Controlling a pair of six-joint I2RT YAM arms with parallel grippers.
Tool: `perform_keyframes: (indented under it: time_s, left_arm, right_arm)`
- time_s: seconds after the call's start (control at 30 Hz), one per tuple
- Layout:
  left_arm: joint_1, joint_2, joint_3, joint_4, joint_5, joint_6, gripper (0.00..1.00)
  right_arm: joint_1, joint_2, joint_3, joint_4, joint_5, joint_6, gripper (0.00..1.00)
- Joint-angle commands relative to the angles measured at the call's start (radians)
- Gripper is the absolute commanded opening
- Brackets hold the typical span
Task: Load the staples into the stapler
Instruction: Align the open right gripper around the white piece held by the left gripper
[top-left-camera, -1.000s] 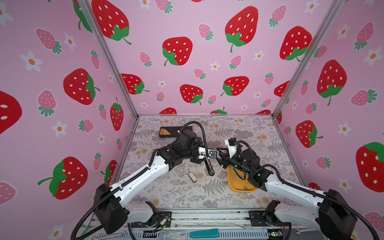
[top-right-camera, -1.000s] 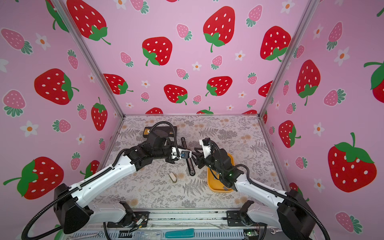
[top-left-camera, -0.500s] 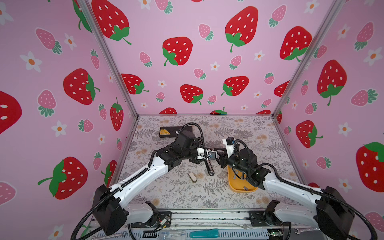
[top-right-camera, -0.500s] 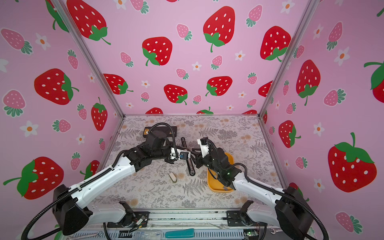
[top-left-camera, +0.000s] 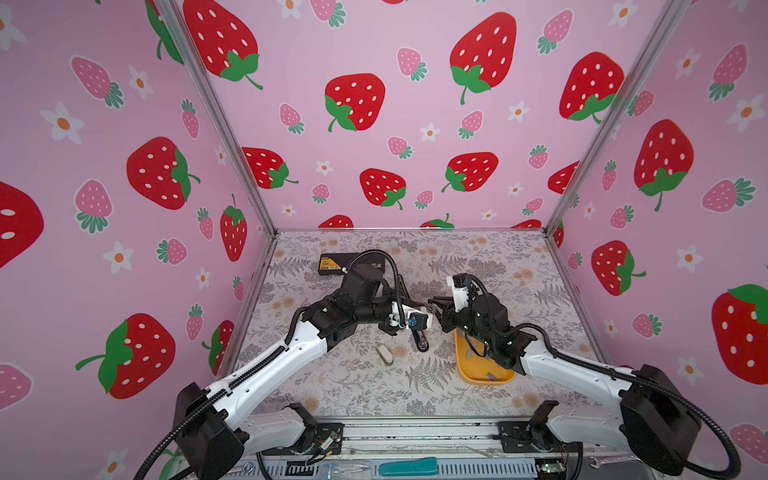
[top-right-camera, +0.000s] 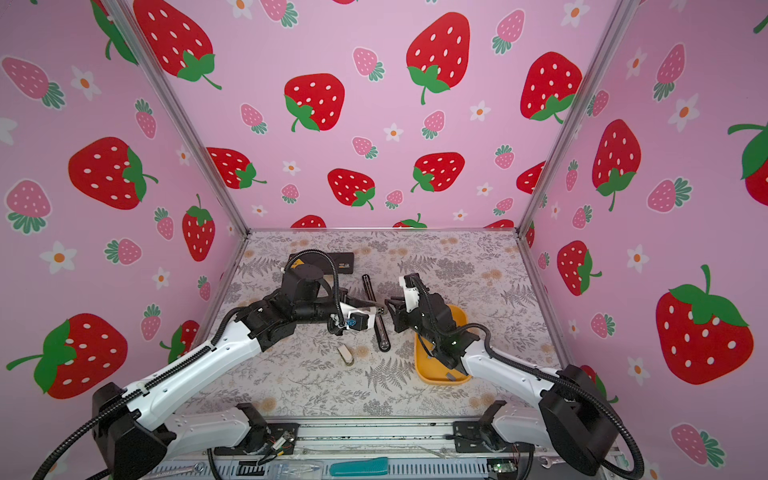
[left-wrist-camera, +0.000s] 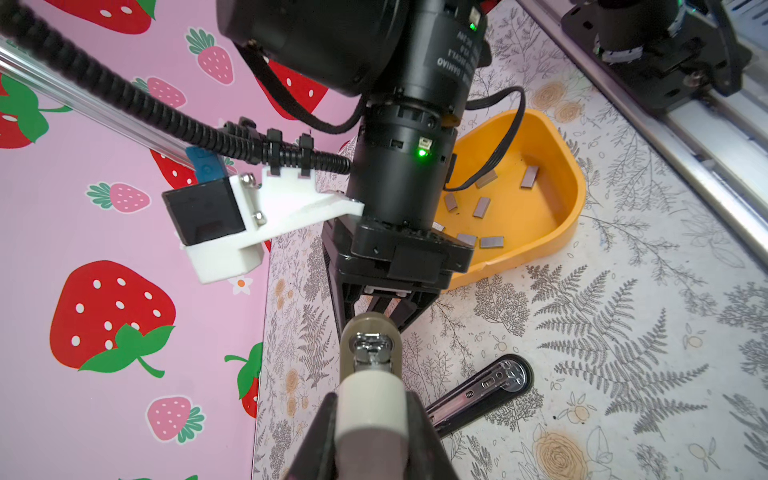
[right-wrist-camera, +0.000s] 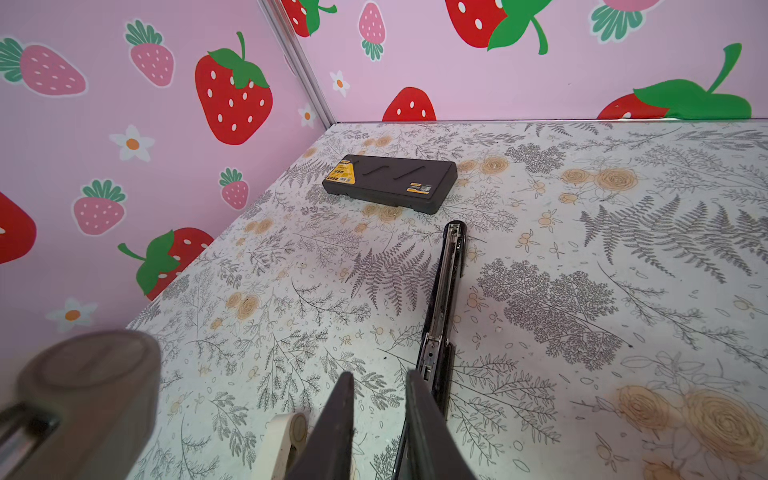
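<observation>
My left gripper is shut on a small white and taupe stapler, held above the table with its metal nose pointing at the right gripper. That right gripper stands just in front of the nose, with a narrow gap between its fingers and nothing in it. In both top views the two grippers nearly meet at mid table. The staples, several short grey strips, lie loose in the orange tray, under the right arm.
A long black stapler lies opened flat on the table below the grippers. A second small white stapler lies nearer the front. A black case sits at the back left, near the wall.
The right gripper's fingers have drawn closer together. Both arms stay almost where they were, with the left still holding the small stapler.
</observation>
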Motion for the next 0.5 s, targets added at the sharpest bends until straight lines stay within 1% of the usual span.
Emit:
perform_keyframes:
  time_s: [0.0, 0.1, 0.23, 0.33, 0.47]
  left_arm:
    - [0.010, 0.013, 0.012, -0.006, 0.042, 0.016, 0.00]
    - [0.013, 0.026, 0.031, -0.040, 0.017, 0.023, 0.00]
    - [0.017, 0.035, 0.024, -0.019, -0.023, 0.011, 0.00]
    - [0.018, 0.052, 0.035, -0.021, -0.047, -0.004, 0.00]
    - [0.017, 0.061, 0.050, -0.015, -0.069, -0.038, 0.00]
  right_arm:
    - [-0.005, -0.009, 0.010, -0.004, 0.026, 0.011, 0.25]
    - [-0.005, -0.057, -0.010, 0.001, 0.059, -0.001, 0.26]
    - [-0.004, -0.165, -0.055, 0.023, 0.094, -0.019, 0.26]
    - [0.000, -0.236, -0.083, 0.059, 0.051, -0.049, 0.26]
    - [0.026, -0.265, -0.093, 0.109, -0.029, -0.090, 0.25]
